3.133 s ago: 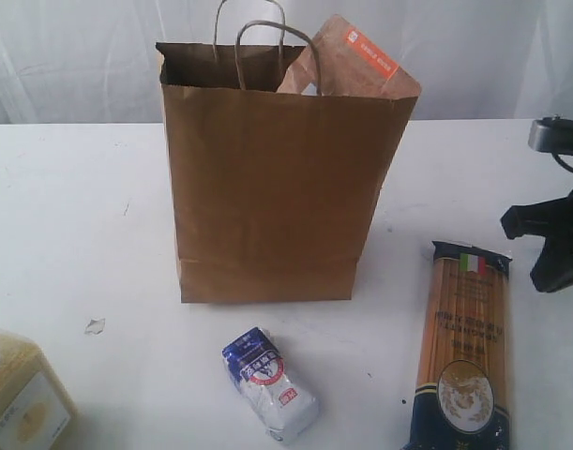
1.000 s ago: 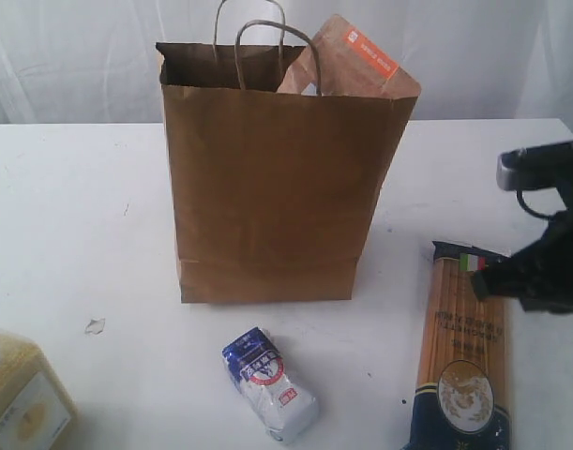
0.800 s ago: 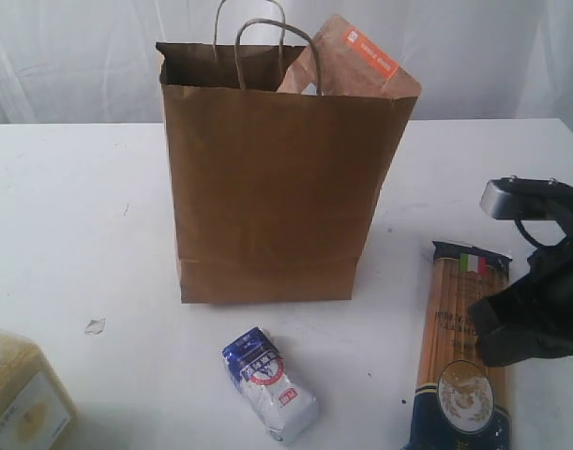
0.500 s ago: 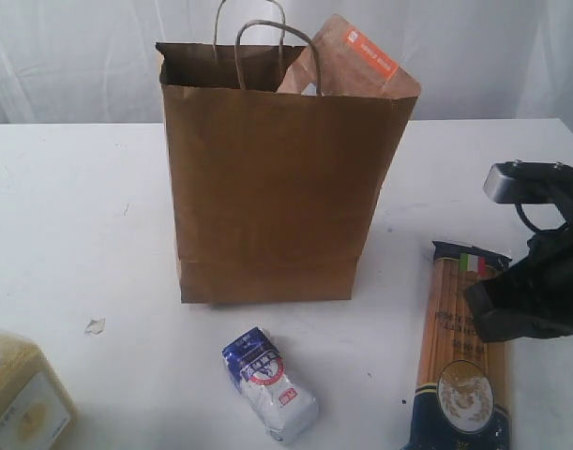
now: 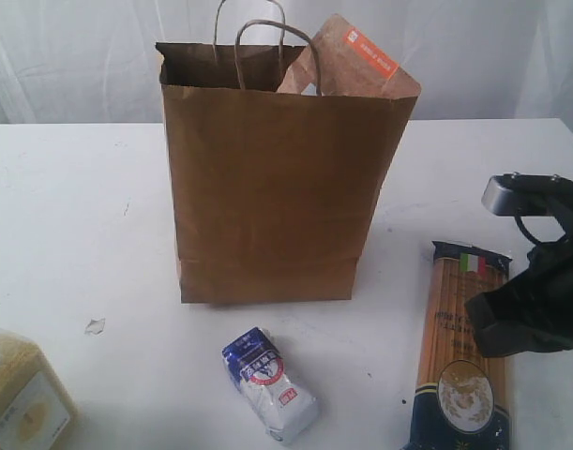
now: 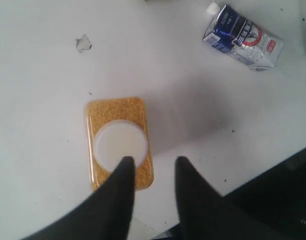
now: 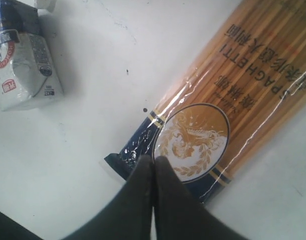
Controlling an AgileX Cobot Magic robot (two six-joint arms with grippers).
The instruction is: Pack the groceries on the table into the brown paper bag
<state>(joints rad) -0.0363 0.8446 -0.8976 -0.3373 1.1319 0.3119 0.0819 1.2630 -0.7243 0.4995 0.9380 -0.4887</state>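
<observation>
Left gripper (image 6: 154, 162): two dark fingers (image 6: 123, 185) parted with a clear gap, nothing between them, pointing downward
Right gripper (image 7: 152, 161): both tips pressed together, holding nothing
Right arm (image 5: 537, 305): black, reaching in from the right edge of the exterior view, gripper end lowest

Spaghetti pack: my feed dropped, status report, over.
Right gripper shut above spaghetti pack, not gripping. Pack flat on table. Left gripper open over yellow-grain container. Blue-white pouch lies apart.
</observation>
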